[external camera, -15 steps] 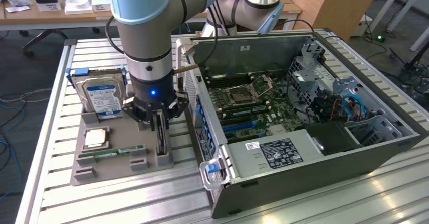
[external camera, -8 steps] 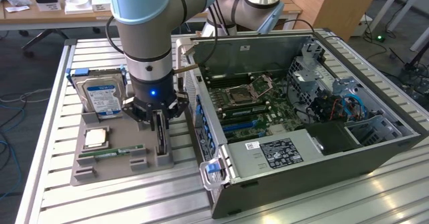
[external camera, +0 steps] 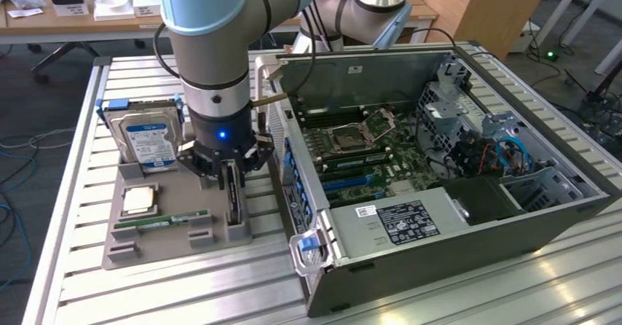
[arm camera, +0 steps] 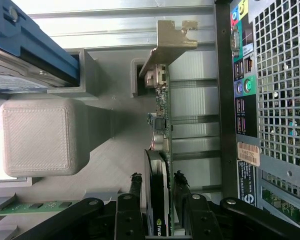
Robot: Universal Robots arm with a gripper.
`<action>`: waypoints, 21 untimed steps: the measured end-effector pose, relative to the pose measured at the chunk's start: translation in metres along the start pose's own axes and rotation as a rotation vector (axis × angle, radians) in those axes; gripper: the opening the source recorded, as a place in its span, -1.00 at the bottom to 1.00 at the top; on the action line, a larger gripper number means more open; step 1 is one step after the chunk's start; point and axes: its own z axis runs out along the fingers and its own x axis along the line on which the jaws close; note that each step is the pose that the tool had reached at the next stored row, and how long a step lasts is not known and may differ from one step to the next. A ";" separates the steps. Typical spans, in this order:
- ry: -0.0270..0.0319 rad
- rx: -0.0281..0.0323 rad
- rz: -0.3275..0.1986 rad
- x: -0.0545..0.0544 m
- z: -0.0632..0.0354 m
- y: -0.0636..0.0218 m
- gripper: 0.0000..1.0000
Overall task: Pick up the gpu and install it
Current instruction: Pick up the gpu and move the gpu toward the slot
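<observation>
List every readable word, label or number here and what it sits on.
No text reads for certain.
Label on the hard drive: blurred.
The power supply label: too small.
The sticker on the computer case: blurred.
The gpu: a green logo, no legible words.

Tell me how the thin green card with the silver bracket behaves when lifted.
The thin green card is probably stiff and light, being a flat board. Standing on edge in the grey holder, it might tip if nudged. Its exposed components look fragile.
</observation>
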 end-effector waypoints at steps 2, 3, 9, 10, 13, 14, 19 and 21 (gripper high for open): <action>0.0000 0.0000 0.000 0.000 0.0000 0.0000 -0.22; 0.0000 0.0000 0.000 0.000 0.0000 0.0000 -0.22; 0.0000 0.0000 0.000 0.000 0.0000 0.0000 -0.47; 0.0000 0.0000 0.000 0.000 0.0000 0.0000 -0.47; 0.0000 0.0000 0.000 0.000 0.0000 0.0000 -0.47; 0.0000 0.0000 0.000 0.000 0.0000 0.0000 -0.47; 0.0000 0.0000 0.000 0.000 0.0000 0.0000 -0.47; 0.0000 0.0000 0.000 0.000 0.0000 0.0000 -0.47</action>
